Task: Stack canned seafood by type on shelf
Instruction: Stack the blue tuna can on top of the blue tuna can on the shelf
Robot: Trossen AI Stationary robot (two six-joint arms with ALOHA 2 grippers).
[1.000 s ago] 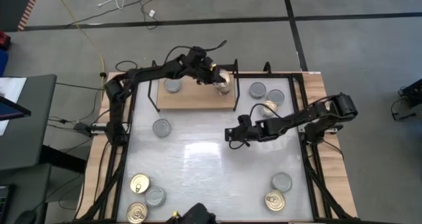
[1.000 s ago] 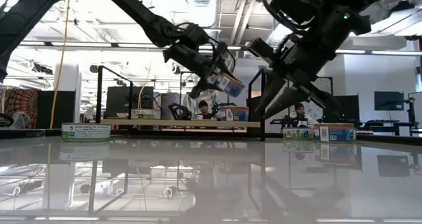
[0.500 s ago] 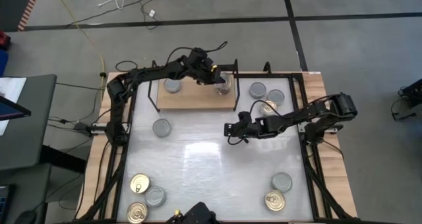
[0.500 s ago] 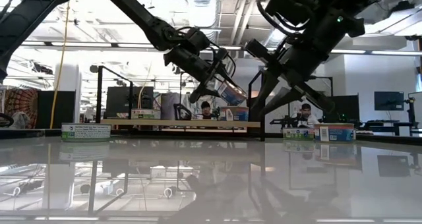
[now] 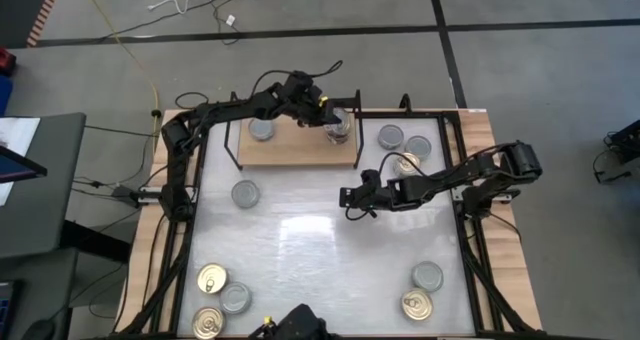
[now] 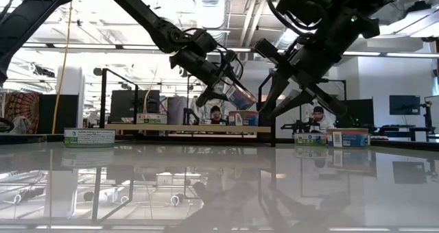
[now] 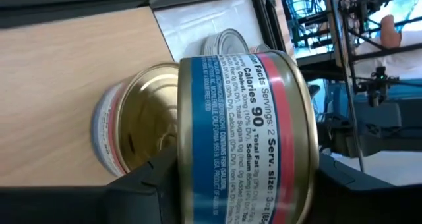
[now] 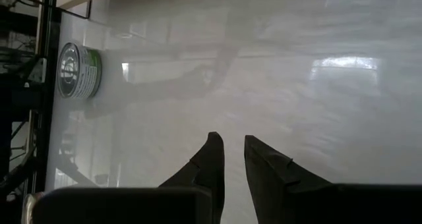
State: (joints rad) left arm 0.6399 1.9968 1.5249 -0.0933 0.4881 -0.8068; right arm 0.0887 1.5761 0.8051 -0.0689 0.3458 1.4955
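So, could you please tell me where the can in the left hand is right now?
In the high view, the can is over the right end of the shelf, in the left hand. The left wrist view shows it tilted above a gold-topped can lying on the board.

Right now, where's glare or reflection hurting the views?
High view: a bright patch of glare sits on the white tabletop. Low view: the glossy surface mirrors the ceiling lights and arms, and the bright room leaves both arms as dark silhouettes. Right wrist view: a washed-out highlight on the table beyond the right claw. Left wrist view: the held can reads clearly.
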